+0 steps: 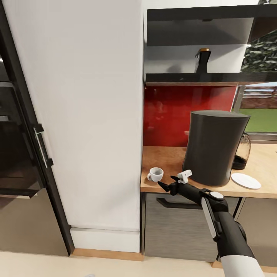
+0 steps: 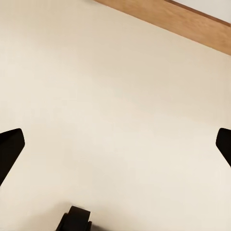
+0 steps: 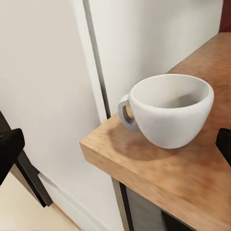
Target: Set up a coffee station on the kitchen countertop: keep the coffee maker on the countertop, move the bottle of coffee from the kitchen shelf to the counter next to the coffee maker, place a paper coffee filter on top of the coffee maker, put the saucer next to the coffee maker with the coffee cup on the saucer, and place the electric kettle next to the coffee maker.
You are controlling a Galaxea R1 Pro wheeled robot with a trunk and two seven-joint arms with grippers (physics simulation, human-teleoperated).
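Kitchen corner: light wood-grain worktop (image 1: 173, 159) butted against a tall white cabinet panel (image 1: 88, 115), red backsplash (image 1: 169, 111) behind, dark cabinet fronts below.

On the worktop — coffee maker (image 1: 215, 148), in place; electric kettle (image 1: 242, 152) just behind its far side; saucer (image 1: 246, 180) near its base, bare; coffee cup (image 1: 156, 174) at the front corner, well apart from the saucer, handle toward the cabinet panel.

On the kitchen shelf (image 1: 207, 79) — bottle of coffee (image 1: 202, 60), not yet brought down.

Paper coffee filter: not identified; the coffee maker's top is bare.

Task status, judged: coffee maker and kettle appear settled; bottle, filter and cup-on-saucer remain.

Right gripper (image 1: 169, 182): fingers apart, holding nothing, aimed at the cup from the worktop's front edge.

Left gripper (image 2: 115, 144): fingers wide apart, empty, over pale floor (image 2: 115, 96).

View notes — the right wrist view gives the cup (image 3: 168, 110) close, empty inside, near the worktop corner; the head view supplies shelf, bottle and saucer.
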